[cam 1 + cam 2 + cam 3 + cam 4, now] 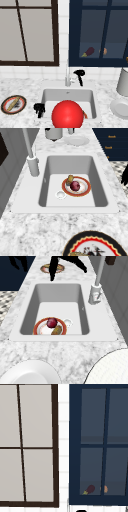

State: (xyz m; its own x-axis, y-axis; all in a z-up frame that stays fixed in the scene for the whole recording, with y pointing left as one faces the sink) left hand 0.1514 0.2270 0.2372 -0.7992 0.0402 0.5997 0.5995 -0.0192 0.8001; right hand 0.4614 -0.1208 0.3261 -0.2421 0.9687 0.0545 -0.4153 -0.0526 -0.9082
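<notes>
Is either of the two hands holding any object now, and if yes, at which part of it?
Nothing is held. The left hand hangs at the sink's front left corner; the right hand hangs beside the faucet, touching nothing.

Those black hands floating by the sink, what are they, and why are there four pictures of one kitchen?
They are the robot itself: two human-like hands with no arms, in a simulated kitchen. Four fixed cameras look at one moment: from the front, along the sink from its left, from its right, and at the wall above. In the front view the left hand hangs at the sink's left front corner, fingers pointing down, holding nothing. The right hand hangs beside the faucet, also holding nothing. In the basin lies a red-rimmed plate with a dark red fruit and a brownish piece of food. A patterned plate sits on the counter to the left, a white plate and a grey pot to the right. Behind the blue cabinet's glass sits an eggplant.
</notes>
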